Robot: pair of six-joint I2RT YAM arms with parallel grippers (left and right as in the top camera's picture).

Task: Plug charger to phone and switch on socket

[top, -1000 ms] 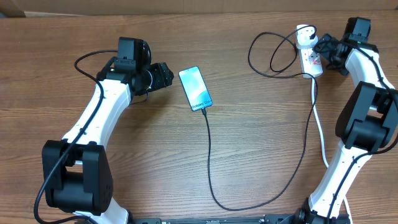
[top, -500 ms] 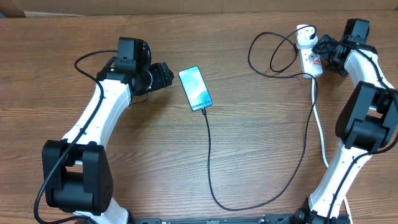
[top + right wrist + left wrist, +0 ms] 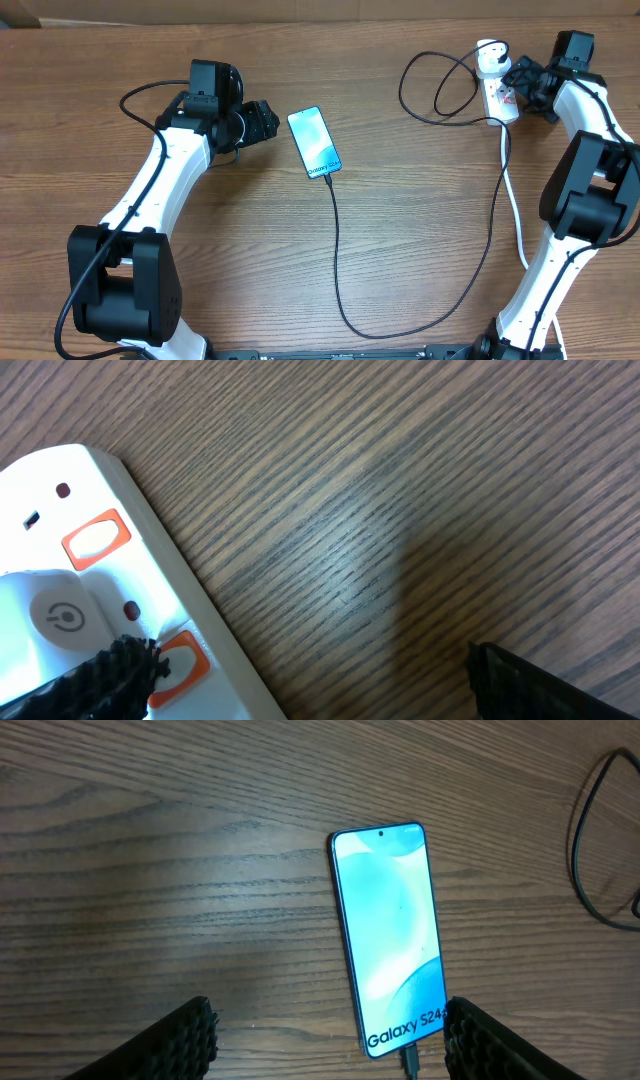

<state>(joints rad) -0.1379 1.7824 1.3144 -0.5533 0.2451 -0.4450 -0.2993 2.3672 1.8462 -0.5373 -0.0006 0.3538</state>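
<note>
We see the charger [image 3: 411, 1065] in the phone [image 3: 388, 935], just ahead of our left jaws, which are apart. Our right jaws gape over the socket [image 3: 70, 490]; its switch [image 3: 188, 663] looks left to press.

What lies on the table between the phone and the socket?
In the overhead view, only loops of the charger cable lie between the phone and the socket; the rest is bare table.

White links [image 3: 165, 185], black joints [image 3: 120, 282], ribbed black tool fingers [image 3: 190, 1040].
</note>
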